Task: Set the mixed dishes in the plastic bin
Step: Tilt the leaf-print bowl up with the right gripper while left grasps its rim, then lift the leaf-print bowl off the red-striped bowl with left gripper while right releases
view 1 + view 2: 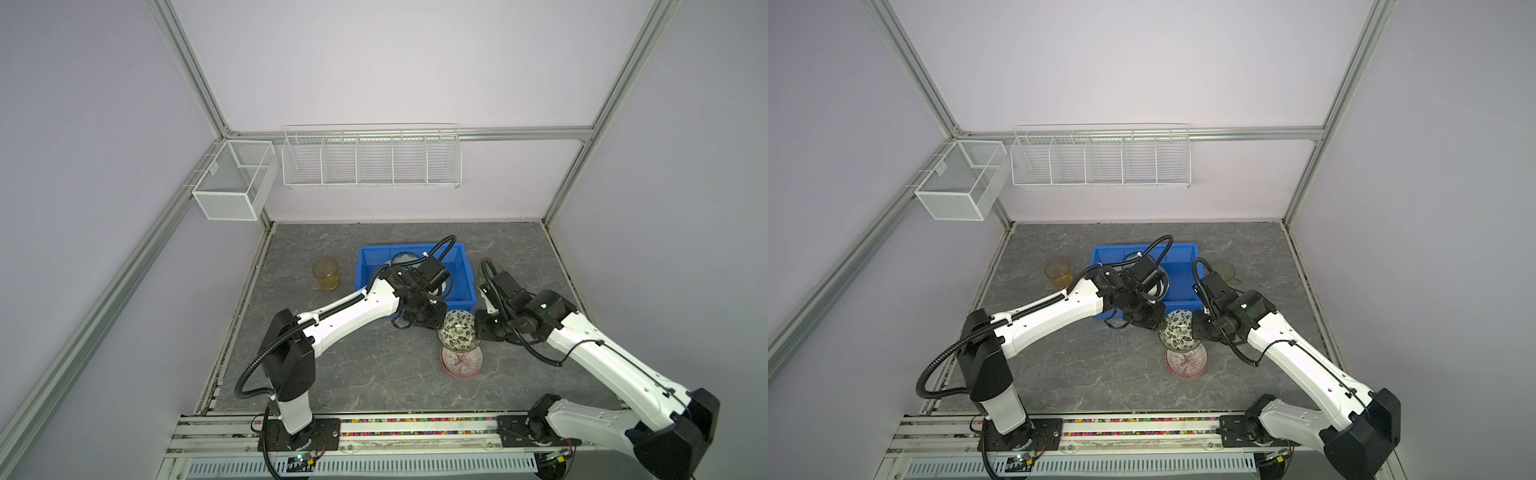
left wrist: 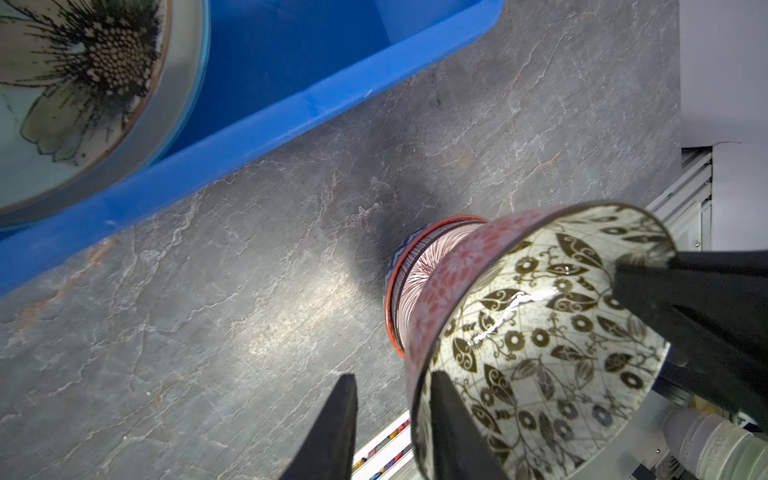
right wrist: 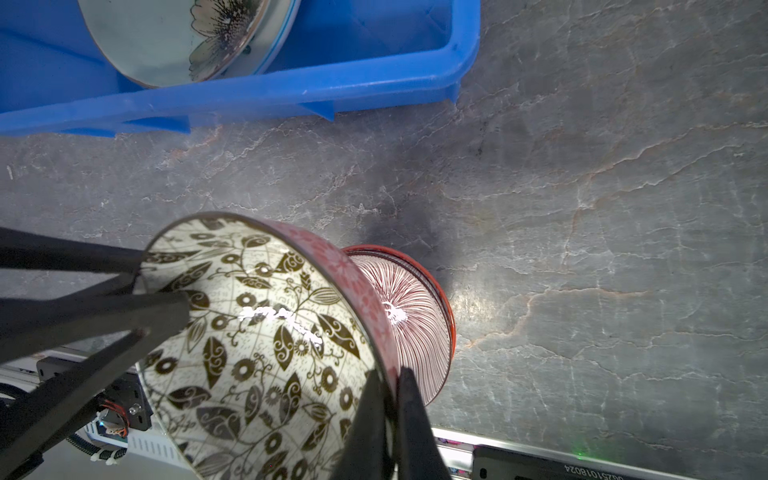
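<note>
Both top views are evenly, softly lit, with edges bowed. In the wrist views, white glare streaks the glossy leaf-patterned ceramic bowl [image 2: 540,332], a soft shadow darkens the grey marbled tabletop [image 2: 291,249]; near edges blur.

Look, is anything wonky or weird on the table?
Yes: the leaf-patterned bowl is tilted steeply over the striped bowl instead of sitting flat. The right gripper pinches its rim, and the left gripper straddles the rim opposite, one finger inside, jaws not closed.
</note>
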### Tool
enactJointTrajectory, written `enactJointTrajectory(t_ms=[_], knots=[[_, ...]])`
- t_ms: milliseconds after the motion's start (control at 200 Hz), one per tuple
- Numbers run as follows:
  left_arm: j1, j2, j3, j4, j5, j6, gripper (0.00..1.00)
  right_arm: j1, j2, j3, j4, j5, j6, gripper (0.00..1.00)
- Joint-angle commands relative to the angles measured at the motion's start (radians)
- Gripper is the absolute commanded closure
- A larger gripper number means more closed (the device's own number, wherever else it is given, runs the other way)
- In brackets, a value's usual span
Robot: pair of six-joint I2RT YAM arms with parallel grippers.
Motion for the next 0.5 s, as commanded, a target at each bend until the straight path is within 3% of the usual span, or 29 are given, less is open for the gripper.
enactJointTrajectory(t_ms=[0, 495], knots=[[-0.004, 0.010, 0.011, -0.006, 0.009, 0.002, 0.72, -0.006, 0.003, 0.020, 0.037, -0.021, -0.008, 0.93], [-0.004, 0.016, 0.011, -0.003, 0.007, 0.003, 0.87, -0.004, 0.022, 0.020, 0.094, -0.058, 0.000, 0.93]])
